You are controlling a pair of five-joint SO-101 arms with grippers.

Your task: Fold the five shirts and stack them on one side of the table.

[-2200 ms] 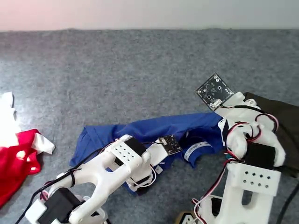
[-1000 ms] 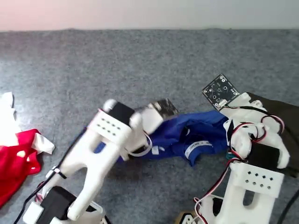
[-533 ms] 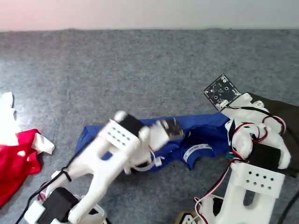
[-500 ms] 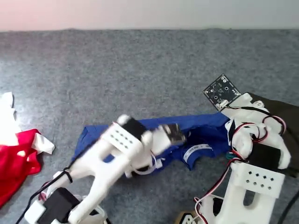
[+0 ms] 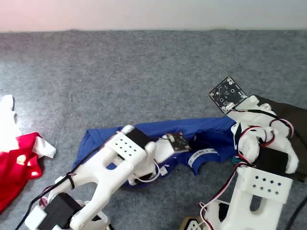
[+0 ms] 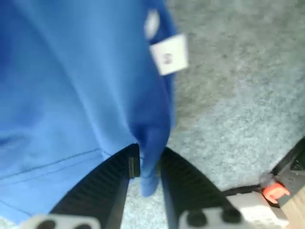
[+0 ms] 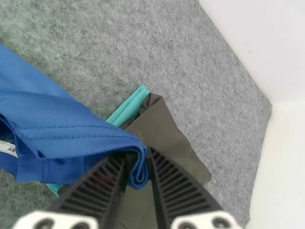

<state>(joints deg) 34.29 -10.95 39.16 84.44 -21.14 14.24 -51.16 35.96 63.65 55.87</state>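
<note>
Two hands [image 6: 148,158] [image 7: 137,161] tight on blue shirt [image 5: 196,128]

Five shirts: blue shirt [image 5: 204,127], red shirt [image 5: 17,165], white shirt [image 5: 6,120], dark shirt [image 7: 164,131], teal shirt [image 7: 125,109]; two pincers: left pincer [image 6: 145,167], right pincer [image 7: 136,168]

The blue shirt [image 5: 196,128] is a plain royal blue with a white label [image 6: 167,55]. The red shirt [image 5: 14,170] is bright, the white shirt [image 5: 5,120] plain, the teal shirt [image 7: 126,107] pale, the olive shirt [image 7: 164,138] dark and brownish. The table [image 5: 144,72] is speckled grey
</note>
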